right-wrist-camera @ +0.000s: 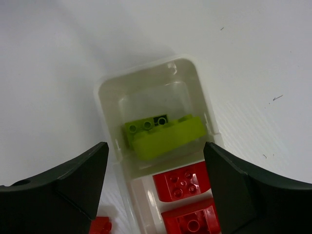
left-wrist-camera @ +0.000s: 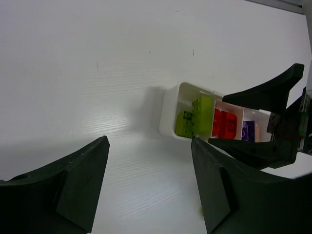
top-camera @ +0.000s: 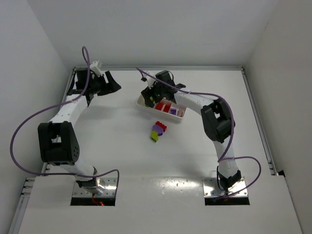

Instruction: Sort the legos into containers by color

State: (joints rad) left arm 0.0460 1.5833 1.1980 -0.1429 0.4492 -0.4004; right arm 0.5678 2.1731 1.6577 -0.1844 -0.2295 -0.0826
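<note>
The white tray point(top-camera: 157, 114) lies at the middle back. Its left-end compartment holds two yellow-green legos point(right-wrist-camera: 161, 134), the middle one holds red legos point(right-wrist-camera: 183, 183), and the far one holds purple legos point(left-wrist-camera: 248, 130). My right gripper point(top-camera: 149, 95) hangs open and empty just above the yellow-green compartment point(right-wrist-camera: 156, 148). My left gripper point(top-camera: 115, 86) is open and empty, left of the tray, with bare table between its fingers point(left-wrist-camera: 148, 185). Loose purple point(top-camera: 157, 129), red point(top-camera: 162, 126) and yellow-green point(top-camera: 154, 138) legos lie on the table in front of the tray.
A small red lego point(right-wrist-camera: 101, 225) lies outside the tray's rim point(right-wrist-camera: 146, 68) in the right wrist view. The right arm's dark fingers point(left-wrist-camera: 263, 95) show over the tray in the left wrist view. White walls close in the table at the back and both sides.
</note>
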